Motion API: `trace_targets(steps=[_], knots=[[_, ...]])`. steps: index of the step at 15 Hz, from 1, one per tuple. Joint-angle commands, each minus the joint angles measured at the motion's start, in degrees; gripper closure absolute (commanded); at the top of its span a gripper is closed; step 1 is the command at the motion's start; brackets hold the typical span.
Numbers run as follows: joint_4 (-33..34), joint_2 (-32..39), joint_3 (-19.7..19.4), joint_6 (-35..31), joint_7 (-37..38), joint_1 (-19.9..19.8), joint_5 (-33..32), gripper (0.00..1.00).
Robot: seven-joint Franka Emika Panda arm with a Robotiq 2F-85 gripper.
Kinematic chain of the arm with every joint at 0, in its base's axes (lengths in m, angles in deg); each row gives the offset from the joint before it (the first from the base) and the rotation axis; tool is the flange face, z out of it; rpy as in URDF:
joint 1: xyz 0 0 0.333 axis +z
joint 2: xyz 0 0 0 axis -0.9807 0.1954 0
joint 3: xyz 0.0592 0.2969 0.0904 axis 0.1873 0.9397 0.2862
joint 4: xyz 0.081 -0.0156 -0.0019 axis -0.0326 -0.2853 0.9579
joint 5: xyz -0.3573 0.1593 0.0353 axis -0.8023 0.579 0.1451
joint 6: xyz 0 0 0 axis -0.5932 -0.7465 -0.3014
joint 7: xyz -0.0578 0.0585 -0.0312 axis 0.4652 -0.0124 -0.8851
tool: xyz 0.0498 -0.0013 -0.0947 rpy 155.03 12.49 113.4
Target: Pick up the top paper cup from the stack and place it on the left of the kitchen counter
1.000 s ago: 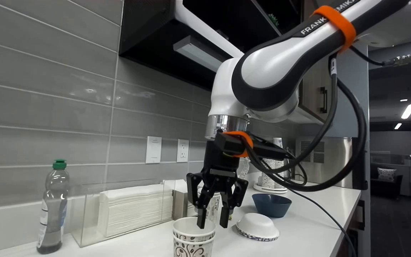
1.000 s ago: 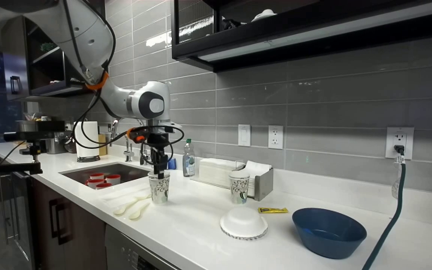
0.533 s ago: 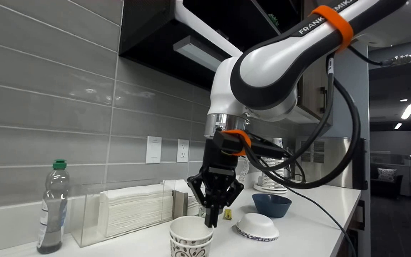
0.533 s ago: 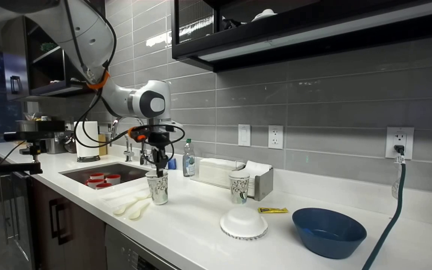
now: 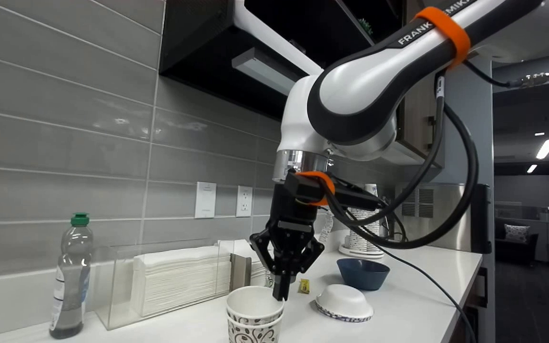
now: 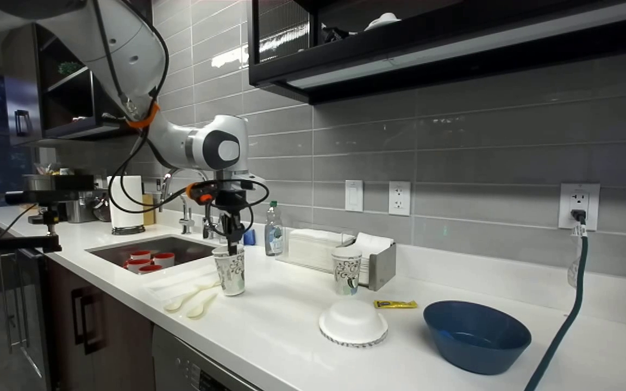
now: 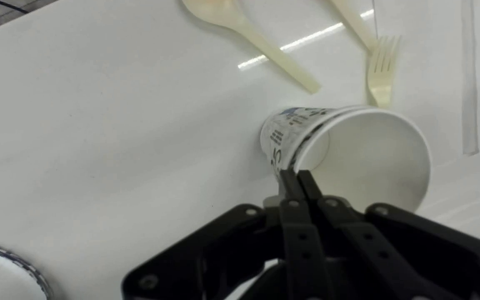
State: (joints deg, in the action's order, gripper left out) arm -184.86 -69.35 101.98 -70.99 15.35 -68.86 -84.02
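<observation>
The stack (image 6: 230, 277) of patterned white paper cups stands on the white kitchen counter (image 6: 269, 331), near the sink. At its mouth, the top paper cup (image 5: 255, 305) shows its rim just above the rim of a lower cup (image 5: 253, 334). My gripper (image 7: 297, 171) points down with its fingers pinched together over the top cup's rim, one inside the mouth and one outside. Black fingertips (image 5: 279, 291) are seen at the same rim in an exterior view. The wrist view looks into the top cup's white interior (image 7: 377, 158); the outer finger hides part of the printed side.
Pale cutlery (image 6: 201, 304) lies beside the stack, near the sink (image 6: 191, 245) with its red mugs. A green-capped bottle (image 5: 70, 286), a napkin holder (image 6: 382, 267) and another patterned cup (image 6: 346, 274) stand behind. An upturned white bowl (image 6: 352, 323) and a blue bowl (image 6: 476, 336) sit further along.
The fingers, apart one second ago, have come together on the top cup's rim. The stack has shifted slightly sideways.
</observation>
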Motion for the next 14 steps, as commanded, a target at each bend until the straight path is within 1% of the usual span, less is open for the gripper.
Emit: trace_targets(steps=[1, 2, 3, 4, 5, 6, 7, 14], knots=[[2.0, -1.3, -0.6, 2.7, -6.6, 0.7, 6.6, 0.99], [2.2, -1.7, -0.7, 3.9, -9.0, 0.5, 8.7, 0.99], [2.0, -2.1, -1.4, 3.5, -4.1, 0.9, 2.4, 0.99], [2.7, -1.9, -1.4, 5.8, -7.8, 0.4, 5.6, 0.99], [2.4, -2.1, -1.9, 5.7, -4.7, 0.5, 1.9, 0.99], [2.6, -2.3, -2.0, 6.8, -9.1, 0.2, 6.6, 0.99], [2.5, -2.9, -2.2, 7.3, -9.6, 0.1, 7.2, 0.99], [5.4, -10.4, -2.1, 12.6, -11.6, 0.4, 6.6, 0.99]])
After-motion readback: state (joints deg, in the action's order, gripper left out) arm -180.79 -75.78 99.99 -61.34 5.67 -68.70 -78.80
